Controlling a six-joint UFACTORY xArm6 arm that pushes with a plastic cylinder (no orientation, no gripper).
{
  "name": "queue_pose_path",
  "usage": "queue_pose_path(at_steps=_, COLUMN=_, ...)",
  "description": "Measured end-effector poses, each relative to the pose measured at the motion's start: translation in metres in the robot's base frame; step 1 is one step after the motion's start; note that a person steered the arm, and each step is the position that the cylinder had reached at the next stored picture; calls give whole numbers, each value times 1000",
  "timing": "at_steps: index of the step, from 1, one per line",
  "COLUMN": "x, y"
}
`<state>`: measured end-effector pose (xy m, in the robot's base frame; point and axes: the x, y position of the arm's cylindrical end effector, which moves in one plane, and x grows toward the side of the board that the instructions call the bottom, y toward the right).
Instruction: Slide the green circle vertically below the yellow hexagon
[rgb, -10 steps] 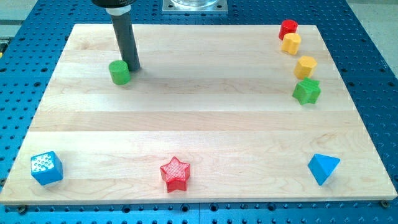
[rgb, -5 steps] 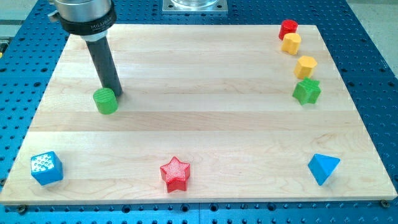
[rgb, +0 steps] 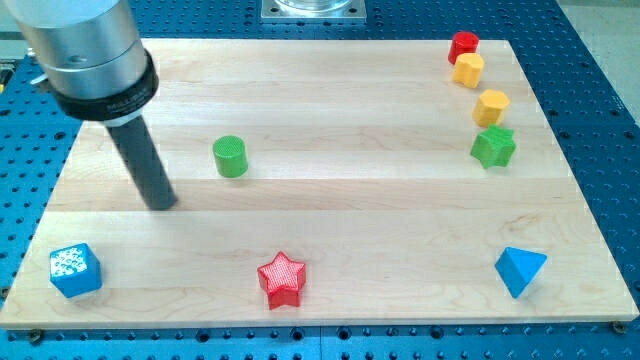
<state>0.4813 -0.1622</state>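
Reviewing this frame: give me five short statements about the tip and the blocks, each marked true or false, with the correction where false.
1. My tip touches the green circle. False: bare board shows between them; the tip is toward the view's left and slightly lower than the circle.
2. The red star lies near the view's bottom edge of the board. True.
3. The green circle already lies directly below the yellow hexagon. False: the circle is far off toward the view's left; the block just below the hexagon is the green star.
4. The blue cube sits in the view's bottom-left corner. True.
5. The blue triangle is next to the red star. False: it lies far toward the view's right.
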Motion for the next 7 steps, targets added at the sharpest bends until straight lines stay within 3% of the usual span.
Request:
queue_pose_path(at_steps=1, x=-34, y=45)
queue_pose_path(at_steps=2, x=-43, y=27)
queue_pose_path(at_steps=3, x=-66, y=44)
queue_pose_path(at_steps=5, x=-9, y=243)
queue_pose_path(at_steps=7, x=-10, y=228)
